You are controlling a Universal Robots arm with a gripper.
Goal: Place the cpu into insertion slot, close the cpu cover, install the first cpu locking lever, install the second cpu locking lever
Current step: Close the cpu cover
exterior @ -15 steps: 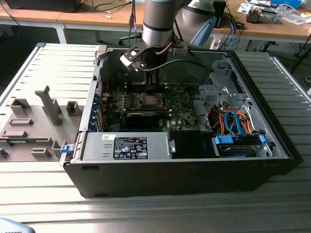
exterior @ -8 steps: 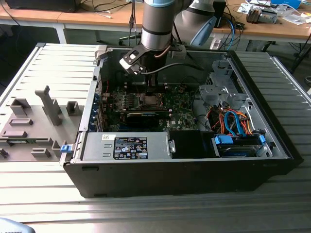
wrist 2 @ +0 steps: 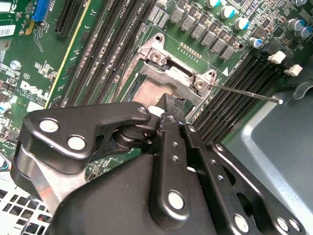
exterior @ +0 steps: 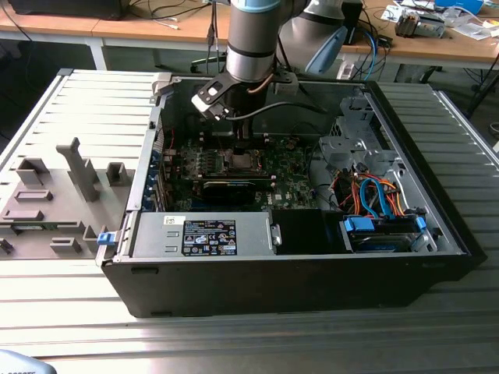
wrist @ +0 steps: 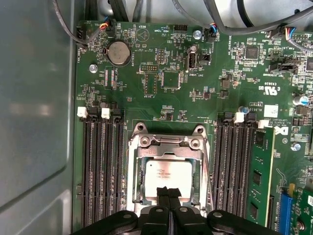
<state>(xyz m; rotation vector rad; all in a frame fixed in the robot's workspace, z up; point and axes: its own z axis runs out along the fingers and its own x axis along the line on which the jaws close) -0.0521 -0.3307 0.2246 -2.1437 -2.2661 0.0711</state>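
Note:
The cpu, a silver-topped square chip, lies flat in the insertion slot on the green motherboard. Around the chip, the silver cpu cover lies down, hinged at its far edge. My gripper hangs over the chip's near edge with its black fingers pressed together and nothing between them. One thin locking lever juts out sideways from the socket corner, unlatched. In the exterior view the arm reaches down into the open computer case, with the gripper just above the socket.
Black memory slots flank the socket on both sides. The case's grey wall stands close by. Cables cross the board's far edge. A drive cage with blue and orange cables and a power supply fill the case's front.

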